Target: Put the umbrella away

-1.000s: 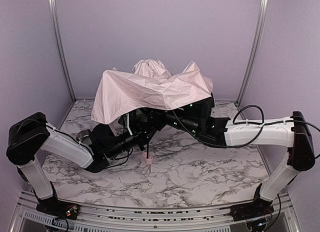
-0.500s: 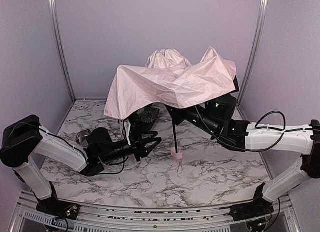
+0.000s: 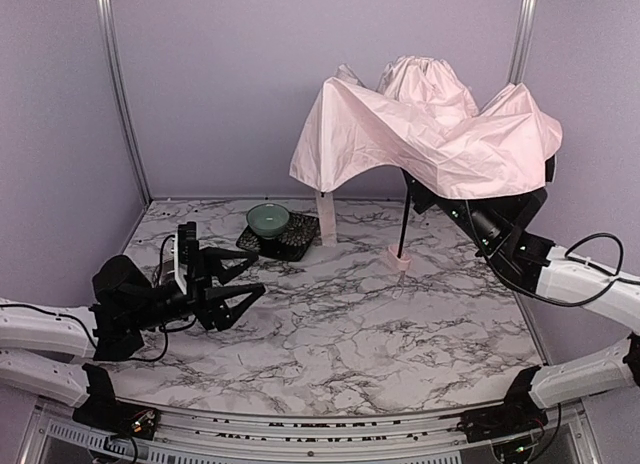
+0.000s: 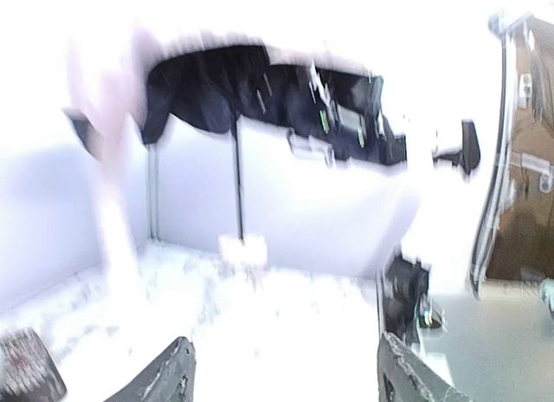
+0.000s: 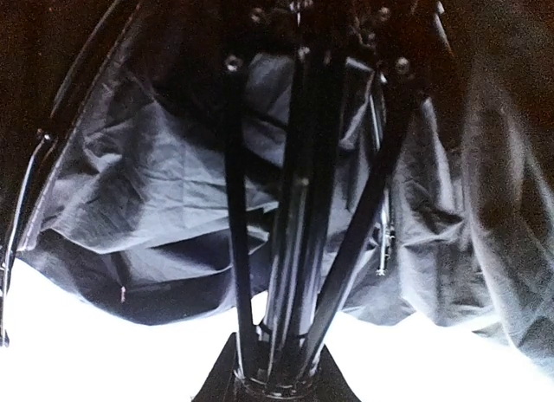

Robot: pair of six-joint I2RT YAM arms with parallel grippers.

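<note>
The umbrella point(image 3: 440, 134) hangs half open at the back right, pale pink fabric up and black lining below. Its thin black shaft point(image 3: 404, 224) slants down to the small pink handle point(image 3: 398, 261), which hangs above the marble table. My right gripper point(image 5: 273, 380) is hidden under the canopy in the top view; its own view shows it shut on the bundle of shaft and ribs. My left gripper point(image 3: 245, 281) stands open and empty low over the table's left. In the washed-out left wrist view the shaft point(image 4: 236, 177) and handle point(image 4: 242, 246) stand far beyond the open left gripper point(image 4: 290, 376).
A green bowl point(image 3: 268, 220) sits on a dark mat point(image 3: 285, 244) at the back of the table, between my left gripper and the umbrella. A pink strip of the umbrella point(image 3: 325, 219) hangs down beside it. Purple walls and metal posts point(image 3: 120, 94) close in the table.
My left gripper opened, let go of the umbrella and drew back to the left. The right arm carried the umbrella up and to the right, uncovering the bowl.
</note>
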